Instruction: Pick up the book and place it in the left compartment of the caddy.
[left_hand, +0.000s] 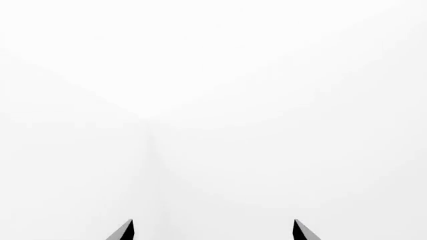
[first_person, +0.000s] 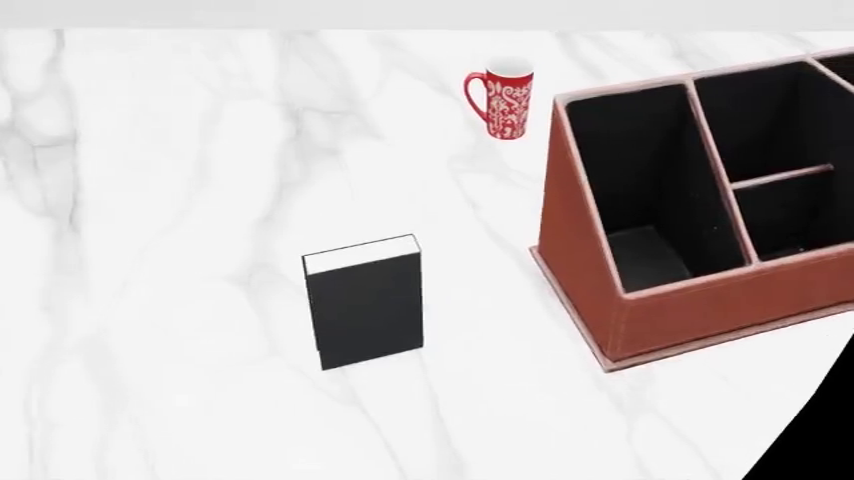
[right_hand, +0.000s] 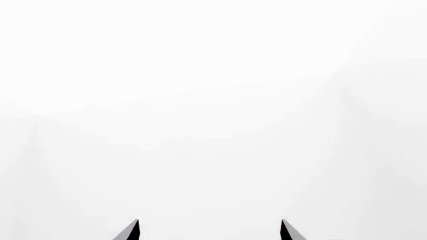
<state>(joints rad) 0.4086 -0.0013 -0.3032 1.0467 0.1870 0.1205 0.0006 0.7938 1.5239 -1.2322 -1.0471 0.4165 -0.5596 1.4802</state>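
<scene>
The black book (first_person: 364, 302) stands upright on the white marble table (first_person: 160, 250), white page edges on top, left of the caddy. The reddish-brown caddy (first_person: 667, 315) sits at the right, partly cut by the frame edge. Its left compartment (first_person: 641, 190) is the long black-lined section nearest the book. Neither gripper shows in the head view. In the left wrist view my left gripper (left_hand: 213, 230) is open, its tips wide apart, nothing between them. In the right wrist view my right gripper (right_hand: 209, 230) is open and empty too. Both wrist views face plain white.
A red-and-white patterned mug (first_person: 502, 101) stands behind the caddy's left corner near the table's far edge. The caddy's two shorter sections (first_person: 787, 170), split by a crossbar, lie right of the long one. A black shape (first_person: 814, 440) fills the lower right corner.
</scene>
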